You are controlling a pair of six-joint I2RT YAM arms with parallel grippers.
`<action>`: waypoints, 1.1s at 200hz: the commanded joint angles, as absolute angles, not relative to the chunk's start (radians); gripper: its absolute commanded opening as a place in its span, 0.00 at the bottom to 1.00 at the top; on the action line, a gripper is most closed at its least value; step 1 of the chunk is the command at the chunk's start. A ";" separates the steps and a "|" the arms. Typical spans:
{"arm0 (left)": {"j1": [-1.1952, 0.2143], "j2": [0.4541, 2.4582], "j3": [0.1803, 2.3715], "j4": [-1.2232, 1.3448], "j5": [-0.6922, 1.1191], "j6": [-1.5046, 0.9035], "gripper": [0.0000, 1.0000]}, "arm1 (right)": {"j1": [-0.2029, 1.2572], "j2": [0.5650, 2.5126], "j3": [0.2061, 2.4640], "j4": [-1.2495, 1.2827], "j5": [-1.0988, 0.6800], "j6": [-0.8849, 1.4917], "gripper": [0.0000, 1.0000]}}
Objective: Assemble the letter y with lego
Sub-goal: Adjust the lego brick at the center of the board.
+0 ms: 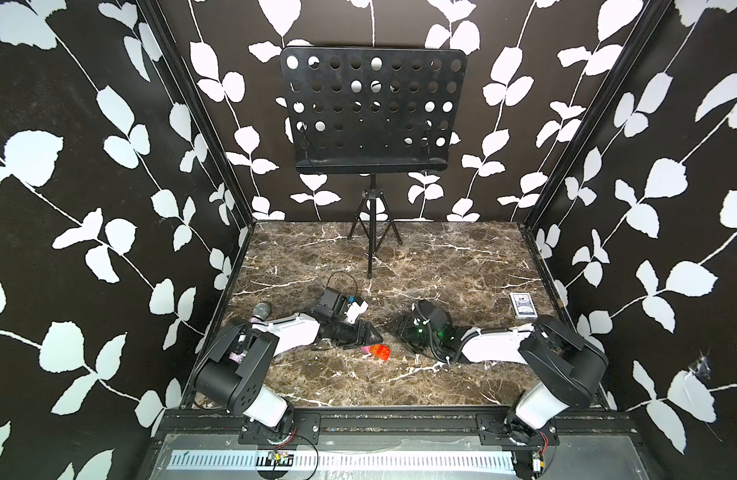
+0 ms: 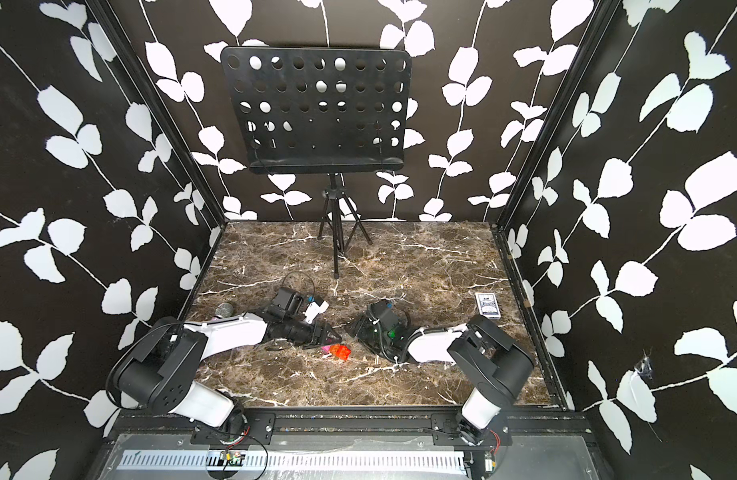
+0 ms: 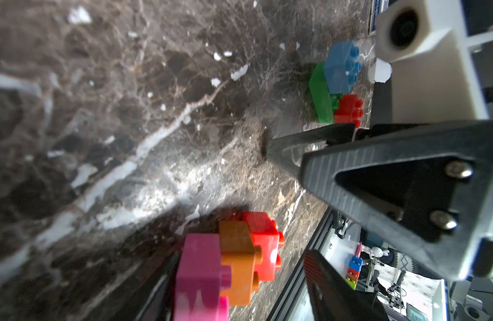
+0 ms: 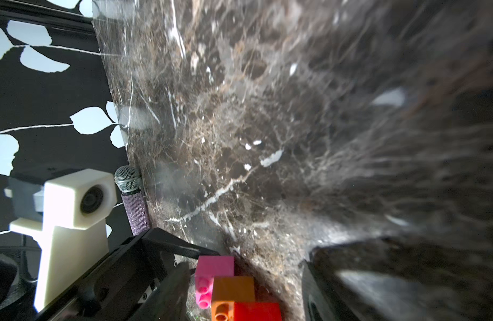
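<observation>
Three lego bricks, pink, orange and red, are joined in a stepped stack (image 1: pixel 378 351) (image 2: pixel 340 351) on the marble table. My left gripper (image 3: pixel 241 251) (image 1: pixel 368 336) is open, rolled on its side, with the stack (image 3: pixel 234 264) between its fingers: pink end by one, a gap to the other. My right gripper (image 4: pixel 245 259) (image 1: pixel 396 326) faces it, open and holding nothing; its tips (image 3: pixel 285 158) sit low, short of the stack (image 4: pixel 231 289). A green bar carrying a blue and a red brick (image 3: pixel 334 86) lies beyond the right gripper, hidden in both top views. No finished letter y shows.
A black music stand (image 1: pixel 373 112) rises at the back middle on a tripod. A blue-patterned card box (image 1: pixel 523 305) lies at the right side. A microphone (image 1: pixel 262 311) (image 4: pixel 131 200) rests by the left wall. The front rail (image 1: pixel 400 424) borders the table.
</observation>
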State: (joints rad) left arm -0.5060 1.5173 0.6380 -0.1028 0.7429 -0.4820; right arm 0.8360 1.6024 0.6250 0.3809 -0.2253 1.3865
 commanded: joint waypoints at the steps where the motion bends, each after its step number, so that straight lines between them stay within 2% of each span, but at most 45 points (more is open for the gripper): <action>1: -0.511 1.470 0.703 -0.234 0.703 -0.403 0.71 | 0.830 1.519 0.659 0.263 -0.226 1.328 0.63; 43: -0.510 1.274 0.685 -0.421 0.646 -0.317 0.72 | 0.814 1.434 0.667 0.159 -0.192 1.254 0.63; 84: -0.558 1.190 0.585 -0.375 0.671 -0.354 0.72 | 0.802 1.428 0.675 0.152 -0.212 1.219 0.63; 153: -0.752 1.454 0.715 -0.381 0.684 -0.287 0.73 | 0.780 1.251 0.592 0.090 -0.132 1.206 0.63; 220: -0.765 1.618 0.845 -0.344 0.567 -0.258 0.72 | 0.754 1.006 0.499 -0.049 -0.037 1.215 0.64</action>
